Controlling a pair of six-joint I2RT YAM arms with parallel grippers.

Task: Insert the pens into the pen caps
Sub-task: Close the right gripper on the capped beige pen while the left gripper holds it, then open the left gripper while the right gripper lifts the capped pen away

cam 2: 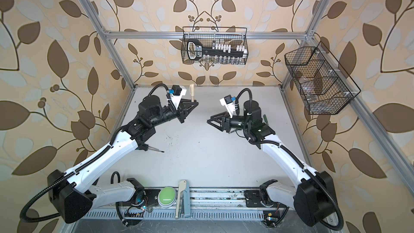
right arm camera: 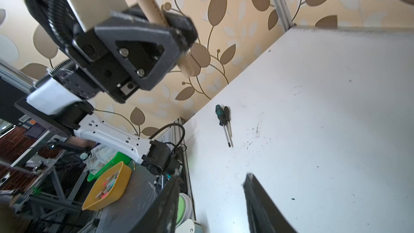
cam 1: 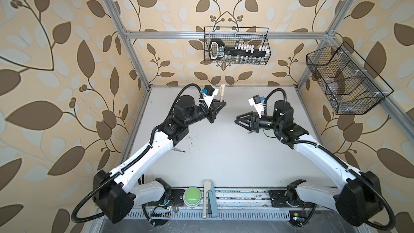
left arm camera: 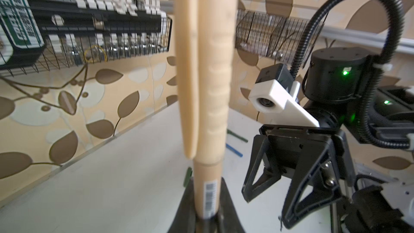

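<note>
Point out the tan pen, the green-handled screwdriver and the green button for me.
tan pen [left arm camera: 199, 187], left wrist view, on its barrel beside the barcode label.
green-handled screwdriver [right arm camera: 219, 114], right wrist view, on its handle.
green button [cam 1: 192, 195], in a top view, on the middle of its dome.

Top views overhead, same table [cam 1: 224, 164]; wrist views v. close, facing inward.

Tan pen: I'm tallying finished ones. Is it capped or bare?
Capped: the left wrist view shows a clipped cap seated over the pen beyond the left gripper.
</note>
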